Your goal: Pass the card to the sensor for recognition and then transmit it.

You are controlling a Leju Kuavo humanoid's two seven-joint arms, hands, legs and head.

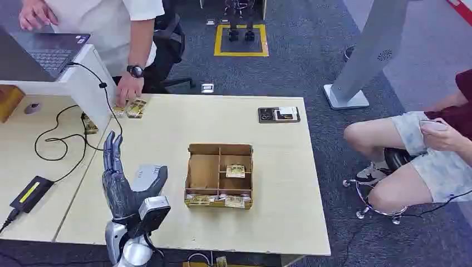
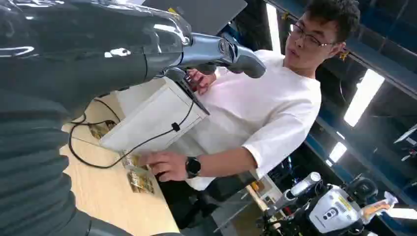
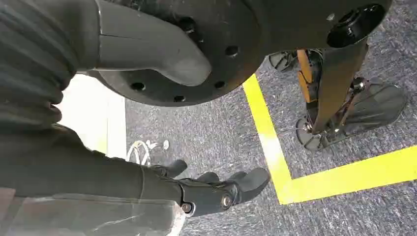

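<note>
Cards (image 1: 235, 171) are seen lying flat in the cardboard tray (image 1: 202, 172); judged thin, stiff, light and slippery, best pinched by an edge. The left hand (image 1: 123, 183) is raised with fingers spread, empty; the right hand (image 3: 196, 189) hangs with fingers apart, holding nothing

**Office floor around the pale table**

We see a pale wooden table (image 1: 167, 128) on grey-blue carpet (image 1: 311, 72). Beyond its far edge lies a yellow taped square (image 1: 241, 40); to its far right stands a grey pillar base (image 1: 346, 99). Above, long ceiling lights (image 2: 364, 96) glow.
</note>
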